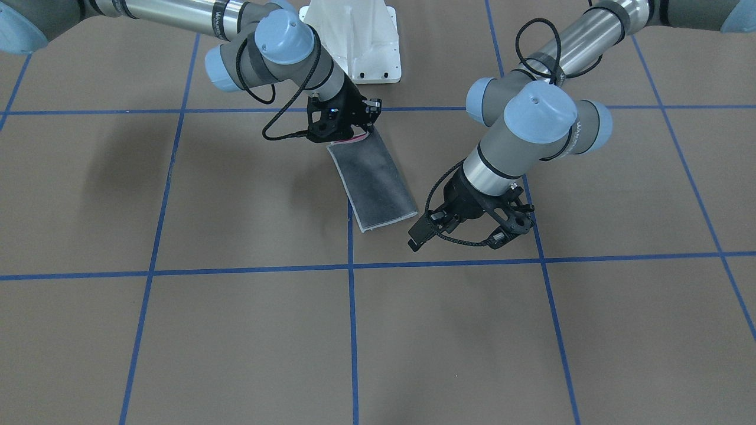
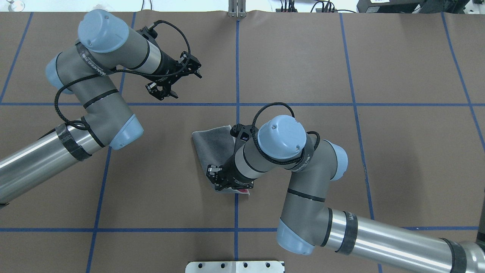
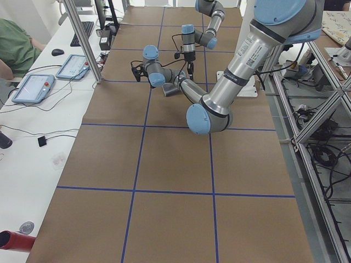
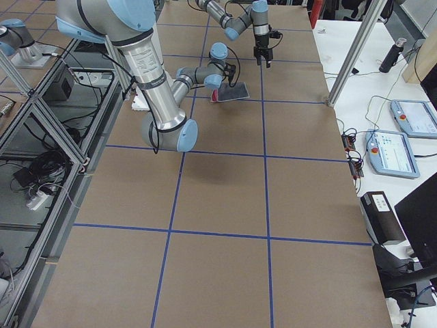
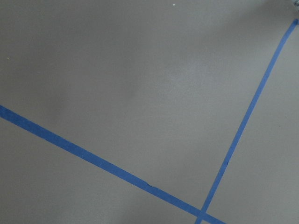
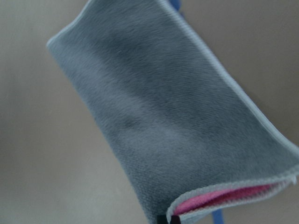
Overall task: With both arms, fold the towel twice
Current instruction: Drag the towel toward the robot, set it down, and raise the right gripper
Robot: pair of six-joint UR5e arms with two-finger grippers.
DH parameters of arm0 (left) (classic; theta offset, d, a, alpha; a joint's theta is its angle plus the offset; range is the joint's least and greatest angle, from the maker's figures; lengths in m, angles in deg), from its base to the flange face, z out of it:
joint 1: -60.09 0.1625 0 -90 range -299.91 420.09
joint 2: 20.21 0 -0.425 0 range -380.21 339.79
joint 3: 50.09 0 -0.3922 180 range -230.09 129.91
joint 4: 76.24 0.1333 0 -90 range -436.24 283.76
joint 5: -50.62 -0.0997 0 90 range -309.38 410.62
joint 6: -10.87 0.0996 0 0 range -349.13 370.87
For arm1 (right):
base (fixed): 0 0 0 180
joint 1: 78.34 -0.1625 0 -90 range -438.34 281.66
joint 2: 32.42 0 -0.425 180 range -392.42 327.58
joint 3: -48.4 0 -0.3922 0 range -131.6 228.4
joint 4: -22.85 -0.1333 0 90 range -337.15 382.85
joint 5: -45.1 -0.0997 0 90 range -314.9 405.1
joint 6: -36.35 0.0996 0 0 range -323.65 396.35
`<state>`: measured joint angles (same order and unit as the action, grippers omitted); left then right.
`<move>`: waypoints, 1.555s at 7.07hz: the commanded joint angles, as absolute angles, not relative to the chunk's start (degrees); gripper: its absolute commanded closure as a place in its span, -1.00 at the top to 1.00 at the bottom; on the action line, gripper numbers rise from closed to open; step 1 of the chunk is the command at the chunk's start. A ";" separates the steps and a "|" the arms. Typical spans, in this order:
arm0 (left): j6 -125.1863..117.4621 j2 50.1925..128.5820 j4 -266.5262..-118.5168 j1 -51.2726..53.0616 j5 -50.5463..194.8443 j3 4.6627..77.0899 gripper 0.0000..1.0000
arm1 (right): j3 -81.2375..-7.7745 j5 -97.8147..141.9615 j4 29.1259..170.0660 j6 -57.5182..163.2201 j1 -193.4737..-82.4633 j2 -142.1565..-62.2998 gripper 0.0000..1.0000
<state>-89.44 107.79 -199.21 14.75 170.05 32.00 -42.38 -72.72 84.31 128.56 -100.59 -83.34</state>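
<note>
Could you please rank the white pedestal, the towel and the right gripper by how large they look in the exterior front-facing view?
Largest to smallest:
1. white pedestal, though cropped at the top
2. towel
3. right gripper

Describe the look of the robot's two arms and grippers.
Left arm and right arm: silver-grey tubes, light blue joint caps, black bands with white lettering, looping black braided cables. Left gripper and right gripper: black, two-fingered.
</note>
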 commanded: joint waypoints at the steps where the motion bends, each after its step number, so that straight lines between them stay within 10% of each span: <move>1: -89.41 107.59 -199.20 14.65 169.97 32.00 0.97 | -37.49 -72.68 84.11 128.64 -99.70 -78.23 -1.00; 3: -89.41 107.59 -199.29 14.56 170.06 32.00 0.97 | -35.63 -72.59 84.11 128.72 -99.43 -75.85 -1.00; 4: -89.41 107.59 -199.38 14.56 170.06 32.34 0.97 | -35.10 -72.59 84.02 128.72 -99.43 -74.88 -0.56; 5: -89.41 107.59 -199.38 14.48 170.06 32.35 0.97 | -35.10 -72.59 84.02 128.90 -99.43 -74.70 0.96; 11: -88.45 104.26 -199.46 8.78 176.19 32.70 0.98 | -47.91 -77.39 84.90 130.48 -107.65 -84.77 1.00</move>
<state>-88.69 105.68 -199.37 10.76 173.42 32.68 -44.19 -74.13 84.67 130.71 -103.42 -80.73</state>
